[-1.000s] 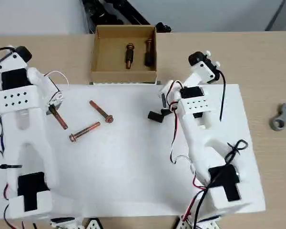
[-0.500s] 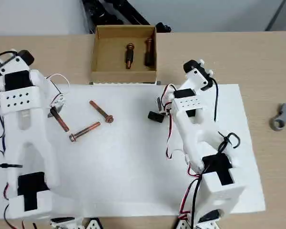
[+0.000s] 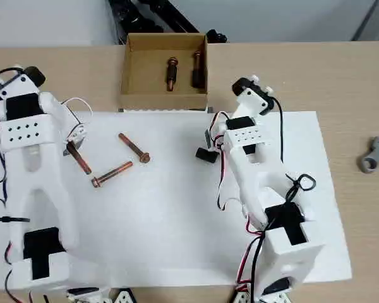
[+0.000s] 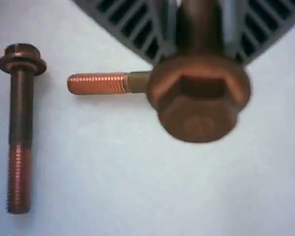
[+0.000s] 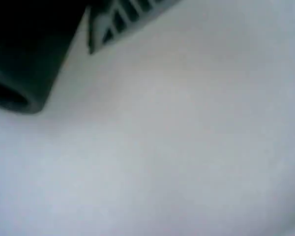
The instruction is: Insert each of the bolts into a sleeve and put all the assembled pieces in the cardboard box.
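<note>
My left gripper (image 3: 71,144) is clamped on a bolt (image 4: 199,98), in front of the cardboard box (image 3: 124,63) and off its left corner. Two loose bolts (image 3: 134,147) (image 3: 112,173) lie nearer the box's front wall. A black sleeve (image 3: 206,154) sits before its right corner, beside my right gripper (image 3: 213,142), whose grip I can't tell.

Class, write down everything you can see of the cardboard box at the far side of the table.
The open-topped brown cardboard box is a shallow rectangle with low upright walls and a flat floor. It sits level on the light wooden table, just beyond the far edge of the white sheet; whether its near wall touches that edge cannot be told. Inside lie two copper-coloured bolts fitted with black sleeves, one beside the other, roughly parallel.
</note>
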